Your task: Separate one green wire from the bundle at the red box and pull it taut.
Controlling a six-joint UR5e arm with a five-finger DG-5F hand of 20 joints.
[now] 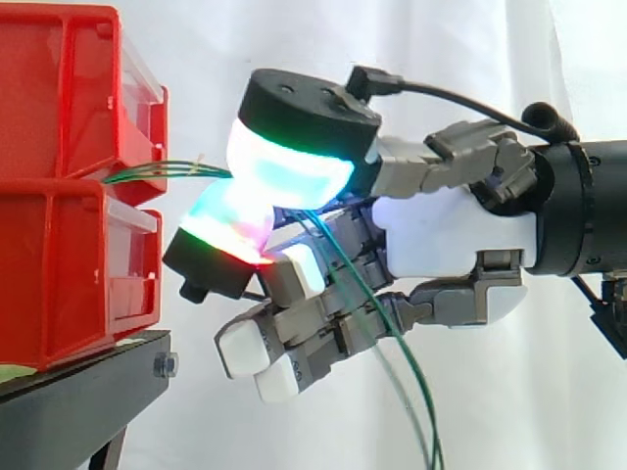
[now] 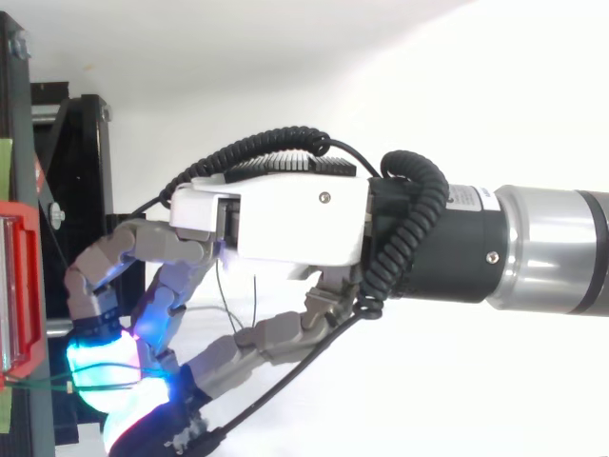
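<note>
The wire lies nearly level, its long axis running from the bins on the left to the hand on the right. One end is at the bundle of green strands fanning out from the seam between the upper bin and the lower bin. The other end goes in between two glowing pads. This stretch looks straight, with little sag. From above, the wire crosses the short gap from the bin's edge to the cyan pad.

The hand is clamped on the wire. The upper pad, white and cyan, presses down on the lower pad, green and red, with the wire pinched between them. The other fingers curl under the palm, apart from the wire. Past the pinch, green strands hang down to the lower right, in front of the palm.

Both bins are red with clear front panels; what is inside them cannot be told. They are stacked on a black stand, before a white curtain.
</note>
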